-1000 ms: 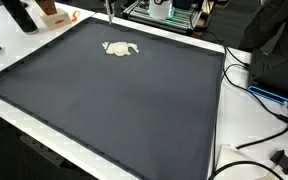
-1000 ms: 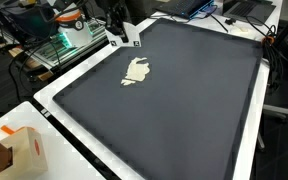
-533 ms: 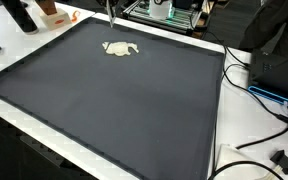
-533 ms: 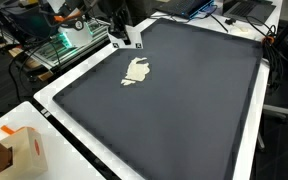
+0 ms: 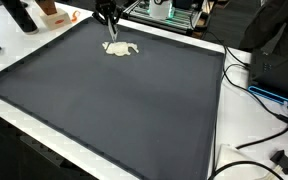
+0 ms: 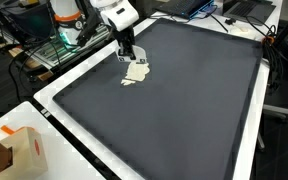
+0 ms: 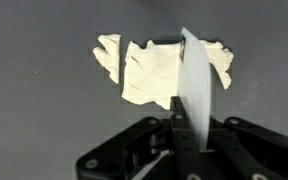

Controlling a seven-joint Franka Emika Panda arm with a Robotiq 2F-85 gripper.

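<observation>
A flat piece of cream dough (image 5: 121, 48) (image 6: 136, 72) lies on the dark mat (image 5: 134, 115) (image 6: 189, 100) near its far edge. My gripper (image 5: 109, 30) (image 6: 130, 58) hangs just above the dough's edge, pointing down. In the wrist view the dough (image 7: 149, 70) lies spread right ahead of the gripper (image 7: 181, 100). The dark fingers stand close together in the middle with a thin white flat strip (image 7: 196, 80) pinched between them. The strip sticks out over the dough. Whether it touches the cloth I cannot tell.
An orange-and-white box (image 6: 24, 150) sits on the white table border. A green circuit rack (image 6: 54, 45) stands behind the arm. Cables (image 5: 252, 88) and a black plug (image 5: 282, 158) lie beside the mat. A dark bottle (image 5: 22, 15) stands at a corner.
The arm has come down and forward from the mat's far edge. The gripper now hangs over the dough. The dough has not moved.
</observation>
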